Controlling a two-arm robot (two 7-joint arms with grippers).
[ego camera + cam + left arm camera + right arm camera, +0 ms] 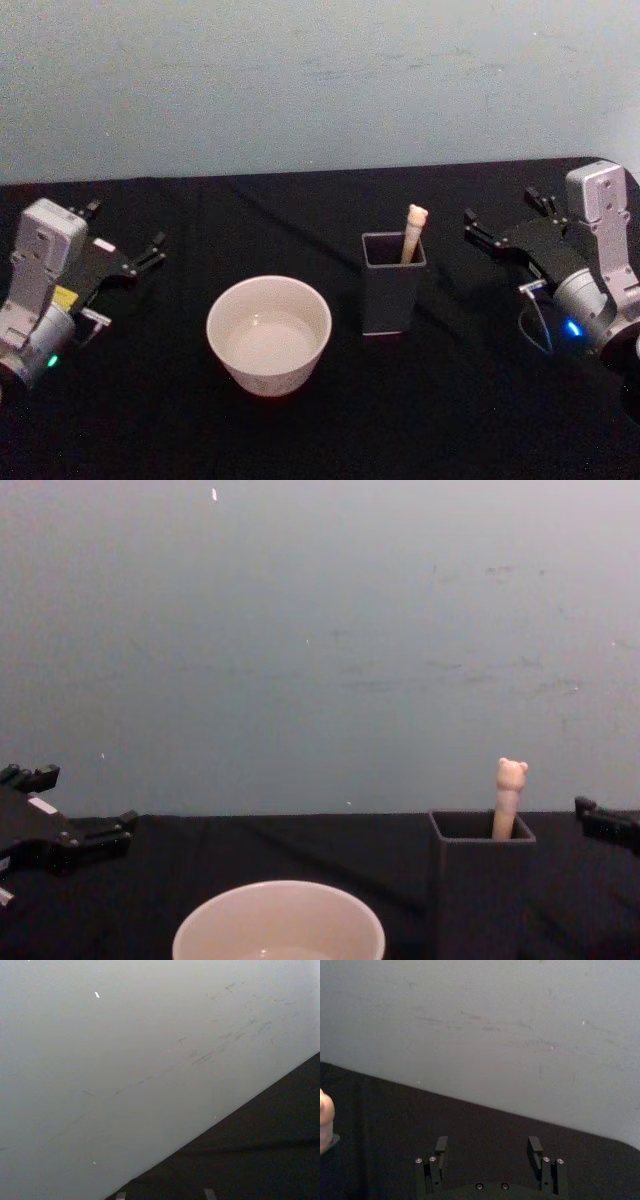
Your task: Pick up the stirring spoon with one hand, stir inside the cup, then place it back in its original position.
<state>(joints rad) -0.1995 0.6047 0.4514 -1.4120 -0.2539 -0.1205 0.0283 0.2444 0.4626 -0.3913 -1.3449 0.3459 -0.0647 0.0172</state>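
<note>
The stirring spoon (413, 233) stands bear-head up in the dark holder (393, 285), just right of the cup (269, 334). The right gripper (497, 226), fingers spread and empty, hangs right of the holder; it should pinch the handle below the bear head and lift straight up. The left gripper (127, 250), released, waits left of the cup.

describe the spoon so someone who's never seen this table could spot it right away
On the black table, look right of the cream cup to the dark square holder. The spoon stands in it, only its beige handle showing above the rim. Its small bear-head top sets it apart.
</note>
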